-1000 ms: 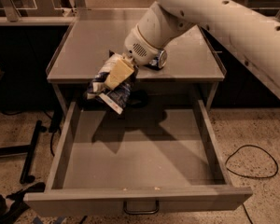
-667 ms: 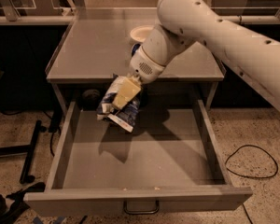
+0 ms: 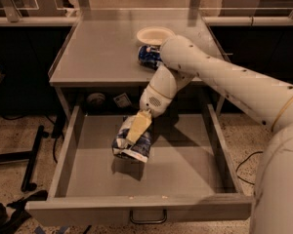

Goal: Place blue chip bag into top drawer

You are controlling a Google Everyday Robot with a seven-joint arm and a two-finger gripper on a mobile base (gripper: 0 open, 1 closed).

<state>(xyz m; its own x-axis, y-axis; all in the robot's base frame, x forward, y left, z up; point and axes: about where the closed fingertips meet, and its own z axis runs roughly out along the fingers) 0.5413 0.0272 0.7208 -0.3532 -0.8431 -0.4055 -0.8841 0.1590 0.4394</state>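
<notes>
The blue chip bag (image 3: 132, 145) is a crinkly dark blue foil bag with white print. My gripper (image 3: 136, 130) is shut on it, with one pale finger (image 3: 139, 125) lying across the bag's front. The bag hangs tilted inside the open top drawer (image 3: 190, 169), just above the left middle of its flat grey bottom, and casts a shadow there. The drawer is pulled far out, with a small metal handle (image 3: 147, 217) on its front. My white arm (image 3: 210, 72) reaches in from the right over the tabletop.
On the grey tabletop (image 3: 102, 48) stand a white bowl (image 3: 155, 34) and a blue drink can (image 3: 149, 56) lying on its side behind my arm. A round object (image 3: 95, 99) and a small packet (image 3: 122, 100) lie at the drawer's back. A black stand base (image 3: 34, 155) is on the floor at left.
My gripper has carried the bag down from the table's front edge and forward into the drawer. The arm has swung lower, uncovering the bowl and can.
</notes>
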